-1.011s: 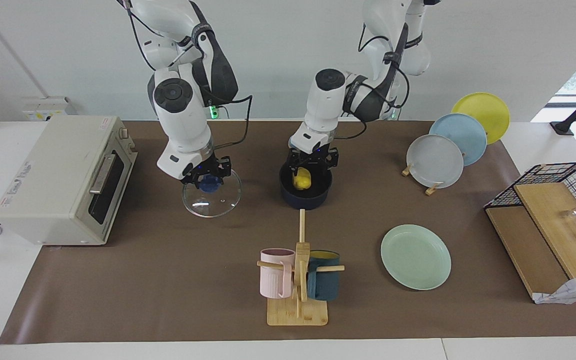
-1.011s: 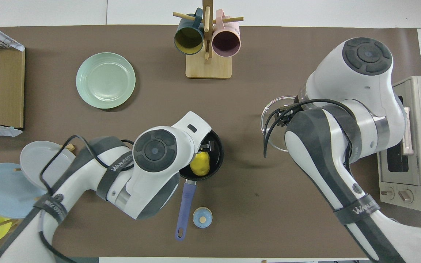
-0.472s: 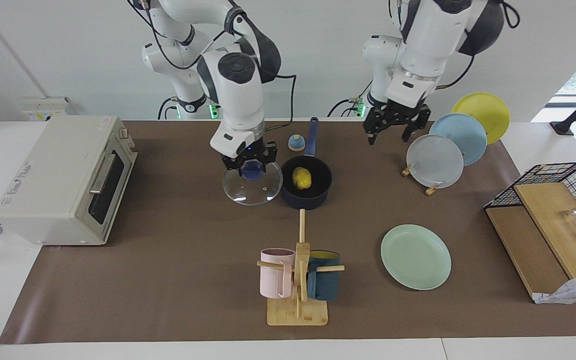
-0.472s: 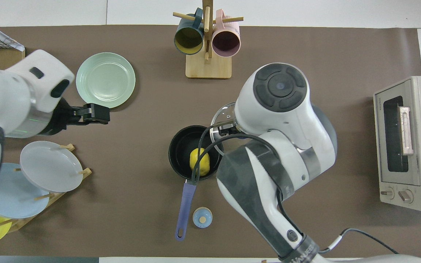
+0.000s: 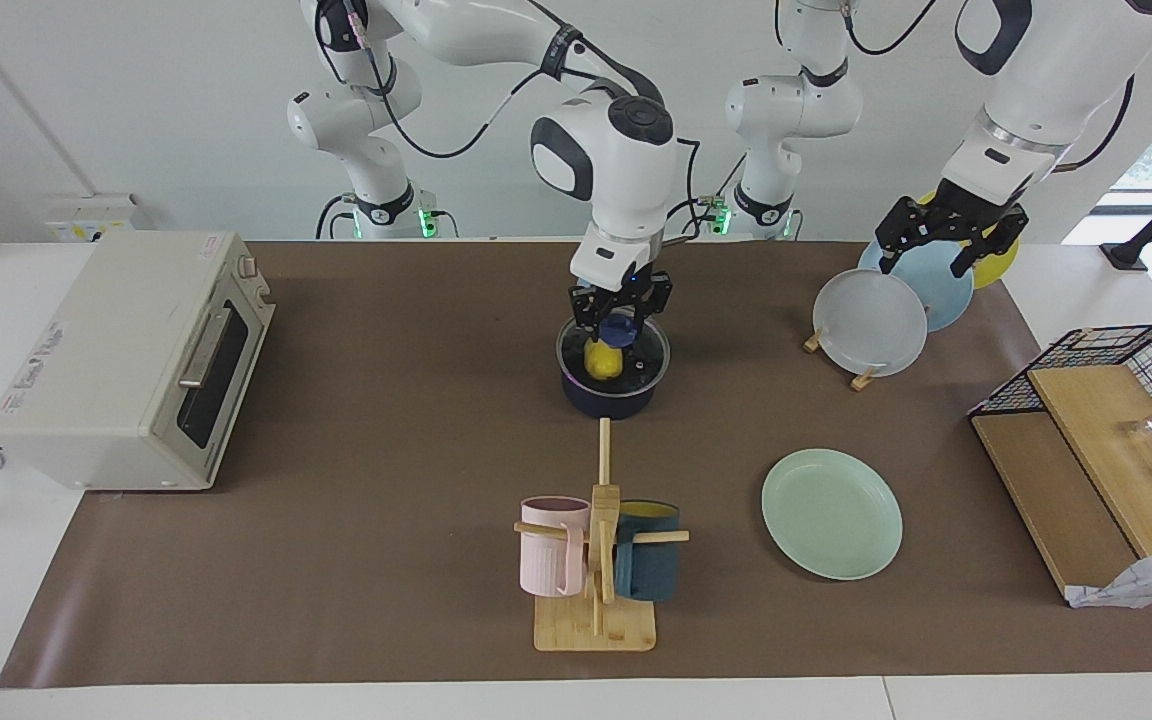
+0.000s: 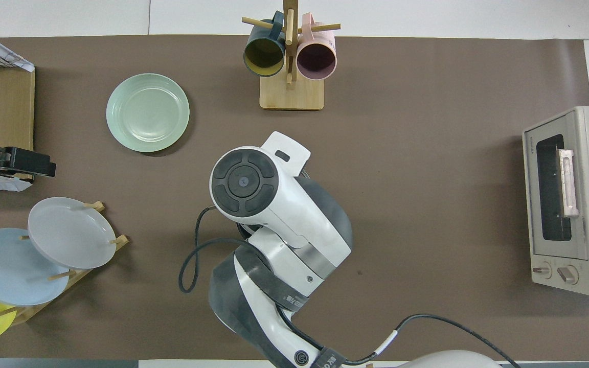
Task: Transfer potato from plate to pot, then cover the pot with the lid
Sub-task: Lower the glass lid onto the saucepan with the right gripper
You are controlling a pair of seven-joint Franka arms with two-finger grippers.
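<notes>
The dark navy pot [image 5: 608,398] stands mid-table with the yellow potato [image 5: 603,359] inside it, seen through the glass. The clear glass lid [image 5: 646,362] is held level over the pot's mouth. My right gripper [image 5: 619,320] is straight above the pot, shut on the lid's blue knob [image 5: 620,326]. The mint-green plate [image 5: 831,512] lies empty, farther from the robots, toward the left arm's end; it also shows in the overhead view [image 6: 148,112]. My left gripper [image 5: 928,250] is open and empty, raised beside the upright plates. In the overhead view the right arm hides pot, lid and potato.
A toaster oven [image 5: 126,350] stands at the right arm's end. A wooden mug rack [image 5: 596,560] with two mugs stands farther out than the pot. A rack of upright plates [image 5: 871,320] and a wire basket [image 5: 1116,350] with wooden boards are at the left arm's end.
My right gripper carried the lid sideways from beside the pot to above it. My left gripper moved away from the pot and rose beside the plate rack.
</notes>
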